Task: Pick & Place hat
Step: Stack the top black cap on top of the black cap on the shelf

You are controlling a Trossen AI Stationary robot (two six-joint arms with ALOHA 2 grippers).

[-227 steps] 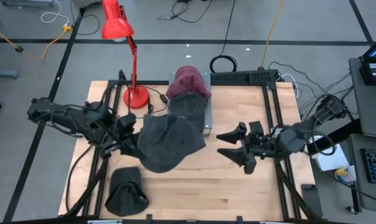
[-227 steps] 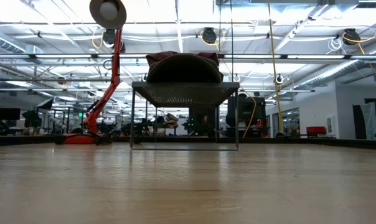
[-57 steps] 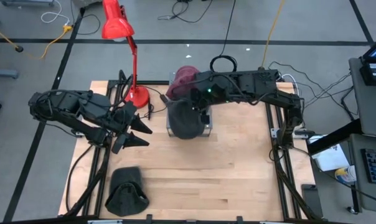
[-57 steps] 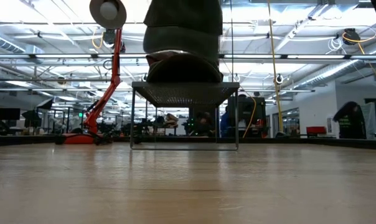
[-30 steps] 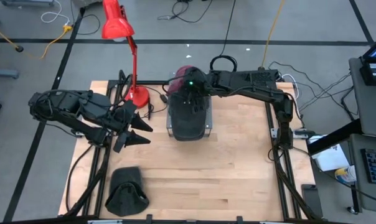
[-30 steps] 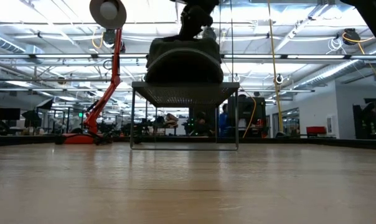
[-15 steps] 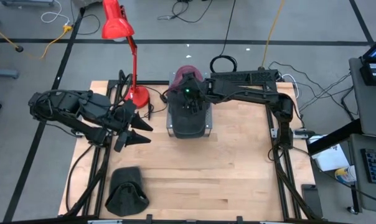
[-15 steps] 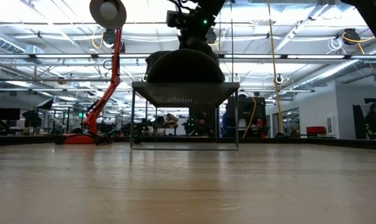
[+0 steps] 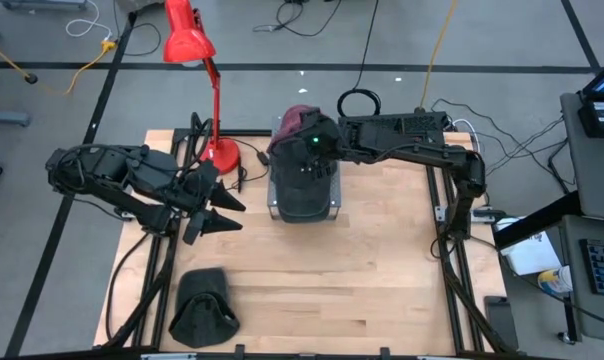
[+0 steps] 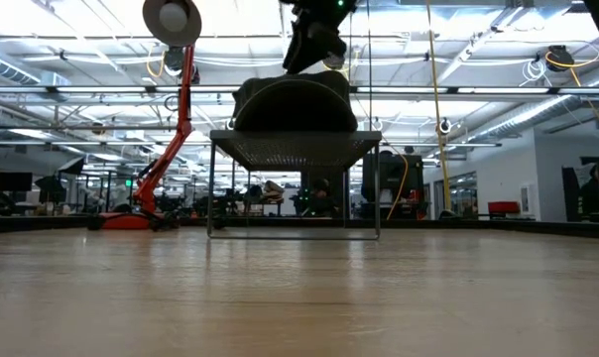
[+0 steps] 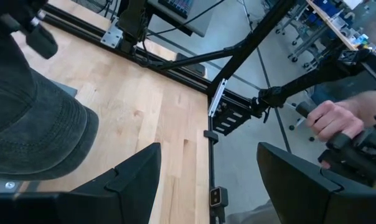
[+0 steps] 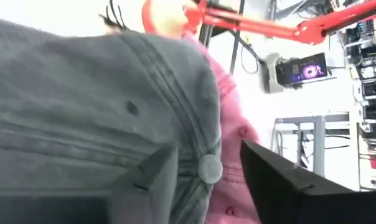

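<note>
My left gripper waits open over worktop, w/ a dark hat lying nearer the front edge. My right gripper, fingers apart, sits just above grey hat on mesh stand; pink hat beyond it.

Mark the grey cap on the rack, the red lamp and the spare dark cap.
grey cap (image 9: 302, 190): high view, crown.
red lamp (image 9: 186, 38): high view, shade.
spare dark cap (image 9: 203, 305): high view, middle.

Three hats, one lamp
</note>
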